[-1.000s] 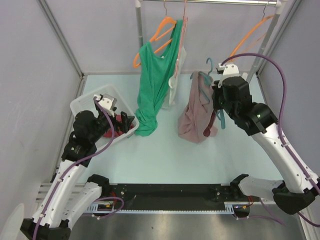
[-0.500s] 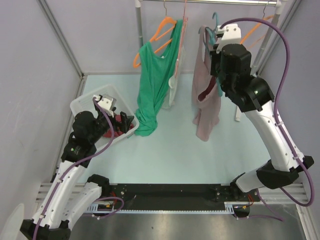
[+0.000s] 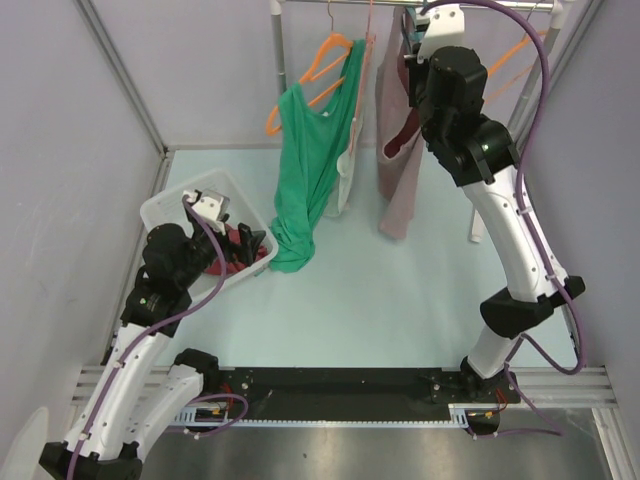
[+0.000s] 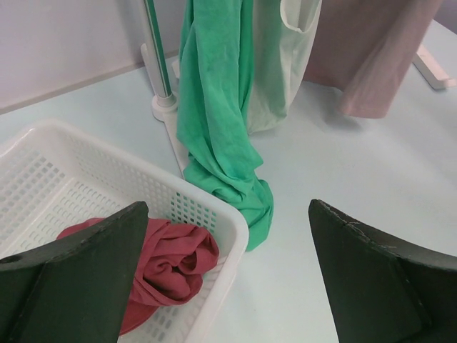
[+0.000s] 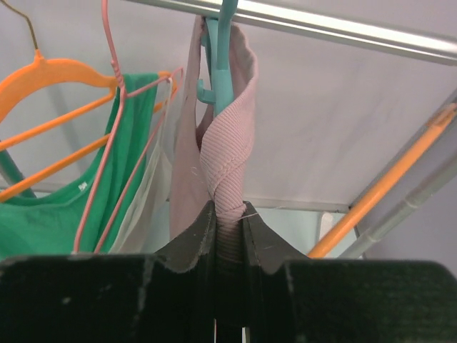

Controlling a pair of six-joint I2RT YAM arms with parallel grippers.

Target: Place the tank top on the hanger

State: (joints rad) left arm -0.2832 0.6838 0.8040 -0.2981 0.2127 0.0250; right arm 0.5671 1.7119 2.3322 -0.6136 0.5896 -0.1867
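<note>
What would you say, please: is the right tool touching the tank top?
Touching. The right wrist view shows the right tool shut on the twisted fabric of the tank top.

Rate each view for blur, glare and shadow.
Top external: even, soft light, sharp throughout, only faint shadows on the table. Left wrist: the left fingers are dark and slightly soft; the basket is sharp. Right wrist: the right fingers are near-black silhouettes, the rail has a bright sheen, the tank top is sharp.
</note>
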